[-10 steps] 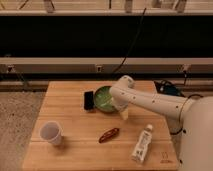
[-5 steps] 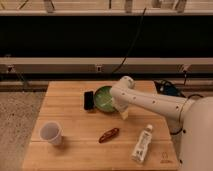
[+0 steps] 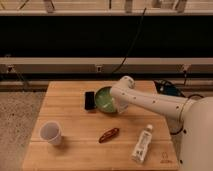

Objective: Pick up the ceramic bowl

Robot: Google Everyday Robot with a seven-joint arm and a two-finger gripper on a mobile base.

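Looking at mid-frame, I saw my gripper (image 3: 119, 106) at the green bowl (image 3: 104, 98), grip state impossible to tell, the bowl seemingly not yet lifted off the table (image 3: 75, 152).

gripper (image 3: 118, 107) at ceramic bowl's (image 3: 104, 99) right rim | black object (image 3: 90, 100) beside bowl's left | white cup (image 3: 50, 133) front-left | bottle (image 3: 142, 143) front-right

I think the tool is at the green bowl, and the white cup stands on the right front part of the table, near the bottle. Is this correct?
Not quite. The tool is at the bowl, but the cup stands on the left front part of the table, far from the bottle, which lies at the right front. The camera view shows it.
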